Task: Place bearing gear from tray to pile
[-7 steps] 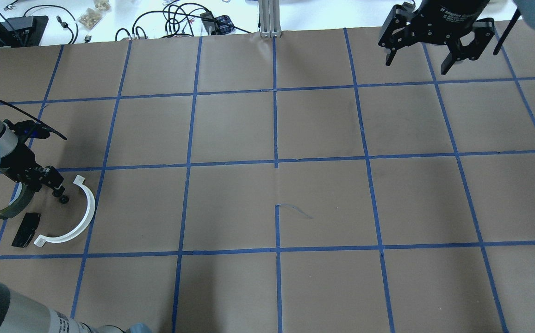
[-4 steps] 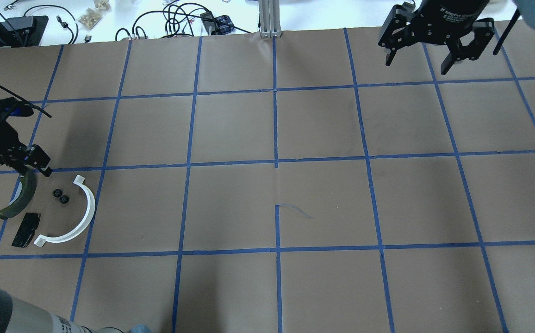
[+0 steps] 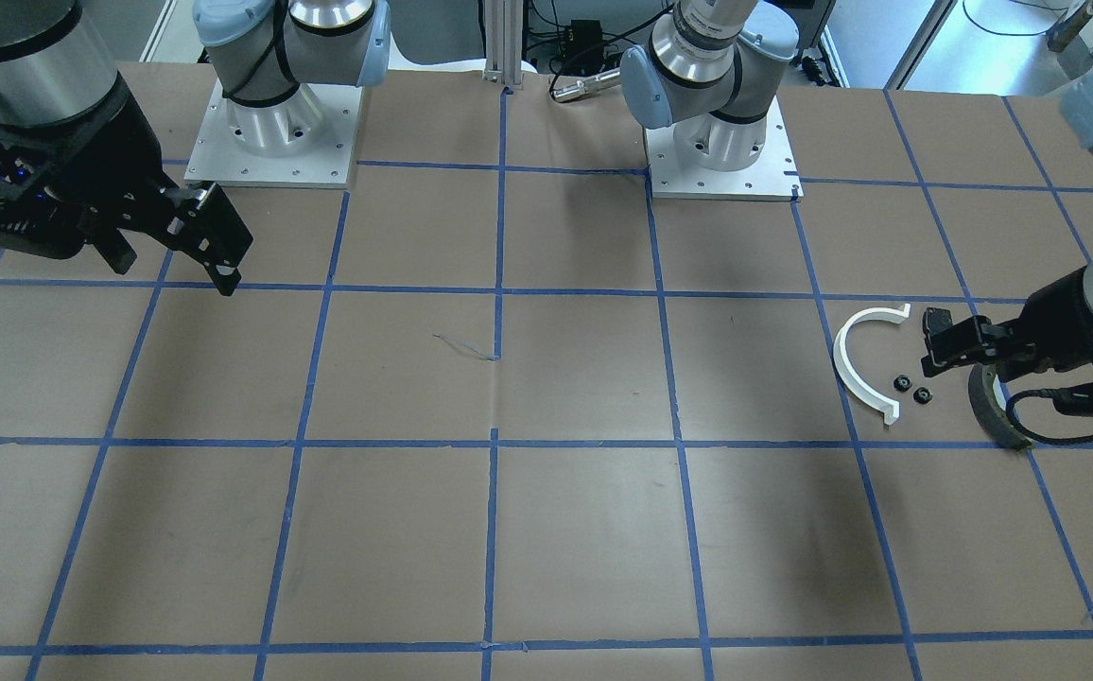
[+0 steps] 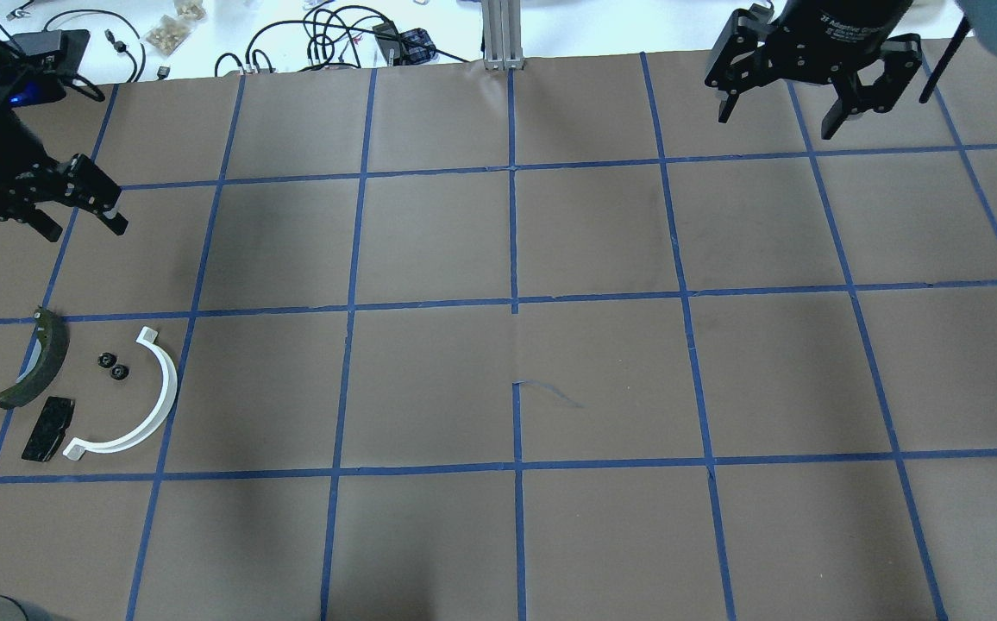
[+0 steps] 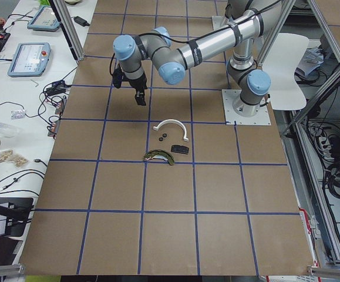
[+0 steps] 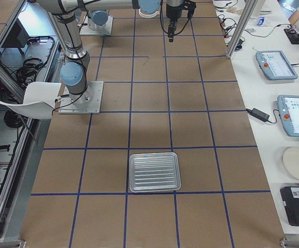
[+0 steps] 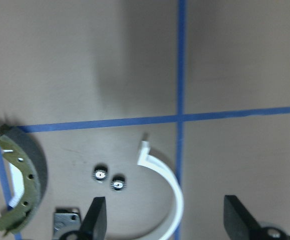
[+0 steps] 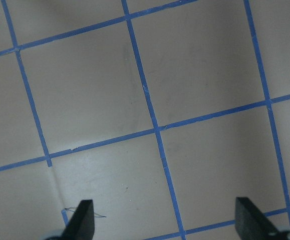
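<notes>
Two small black bearing gears point(image 4: 112, 366) lie side by side on the paper inside the pile, also seen in the left wrist view point(image 7: 108, 178). Around them lie the white half-ring point(image 4: 153, 405), the olive curved shoe point(image 4: 37, 366) and the flat black pad point(image 4: 48, 429). My left gripper point(image 4: 80, 224) hangs open and empty above the table, well beyond the pile. My right gripper point(image 4: 779, 121) is open and empty at the far right. The ribbed metal tray point(image 6: 155, 171) lies at the table's right end with nothing in it.
Brown paper with a blue tape grid covers the table point(image 4: 516, 345). Cables and small bags point(image 4: 317, 39) lie beyond the far edge. Both arm bases point(image 3: 268, 123) stand at the robot's side of the table.
My left gripper has drawn back from the two gears and moved away from the pile toward the far edge, open. Both gears stay where they lay. The right arm has not moved.
</notes>
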Robot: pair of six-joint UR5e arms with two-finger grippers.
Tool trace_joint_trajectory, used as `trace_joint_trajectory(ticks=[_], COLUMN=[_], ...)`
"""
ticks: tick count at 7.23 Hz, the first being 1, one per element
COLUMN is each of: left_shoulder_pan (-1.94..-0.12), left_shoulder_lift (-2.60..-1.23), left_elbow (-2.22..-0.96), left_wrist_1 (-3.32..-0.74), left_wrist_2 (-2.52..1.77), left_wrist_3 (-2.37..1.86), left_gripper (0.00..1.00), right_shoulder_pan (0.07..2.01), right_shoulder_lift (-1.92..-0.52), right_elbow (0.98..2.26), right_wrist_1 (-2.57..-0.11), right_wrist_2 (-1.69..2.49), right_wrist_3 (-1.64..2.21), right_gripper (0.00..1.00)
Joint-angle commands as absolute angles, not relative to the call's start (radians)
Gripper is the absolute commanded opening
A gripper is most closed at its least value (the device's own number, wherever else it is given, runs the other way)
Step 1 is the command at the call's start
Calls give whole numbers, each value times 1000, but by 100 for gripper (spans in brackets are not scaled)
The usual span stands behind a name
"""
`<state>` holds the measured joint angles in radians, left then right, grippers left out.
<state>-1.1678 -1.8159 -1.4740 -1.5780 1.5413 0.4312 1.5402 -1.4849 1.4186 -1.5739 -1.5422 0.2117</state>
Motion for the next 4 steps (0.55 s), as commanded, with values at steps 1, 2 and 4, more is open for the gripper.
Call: trace_joint_trajectory(ticks=[1, 2, 4], left_shoulder_pan=[-1334, -1409, -1515], left_shoulder_lift=[-1731, -1694, -1706], left_elbow=[-1408, -1425, -1454], left_wrist_1=[-1667, -1667, -1657], left_wrist_2=[1528, 1525, 1540], left_wrist_3=[282, 205, 43], left_gripper=[100, 100, 100], right_shoulder_pan=[1540, 1540, 1540], right_shoulder_lift=[-1485, -1485, -1485], right_elbow=[1419, 1419, 1419], right_wrist_1=[-1574, -1574, -1572], right_wrist_2=[-1542, -1543, -1543], right_wrist_3=[212, 212, 210], right_gripper=[100, 100, 100])
